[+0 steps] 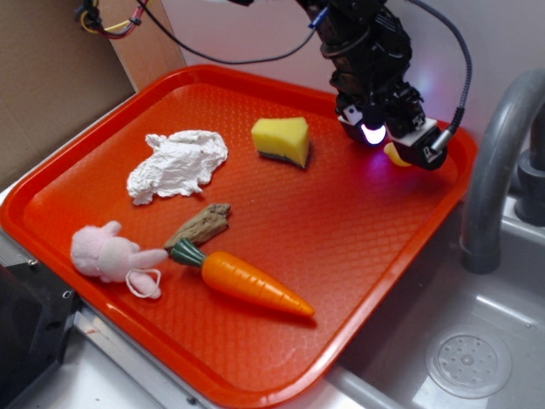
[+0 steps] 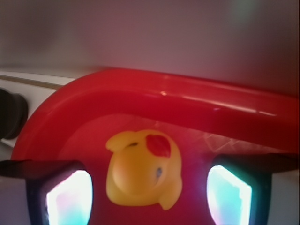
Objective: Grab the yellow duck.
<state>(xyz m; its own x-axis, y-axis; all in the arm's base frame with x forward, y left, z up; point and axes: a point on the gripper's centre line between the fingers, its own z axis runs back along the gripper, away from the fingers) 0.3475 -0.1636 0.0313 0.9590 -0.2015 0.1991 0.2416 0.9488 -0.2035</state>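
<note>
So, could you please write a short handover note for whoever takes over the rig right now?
Hand: open, low over the far right corner of the red tray, one finger on each side of the yellow duck, not yet closed on it.
Duck: on the tray near the rim, between the fingers.
Done: approach and alignment.
Left: close on the duck and lift.
Sponge, carrot and the other items lie clear of the hand.

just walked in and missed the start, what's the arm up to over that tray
The robot arm has its pincer down at the far right corner of the orange tray, going for the yellow duck. In the wrist view the duck sits between the two open fingers, not yet gripped. The sponge, carrot, crumpled tissue and pink bunny lie untouched.
</note>
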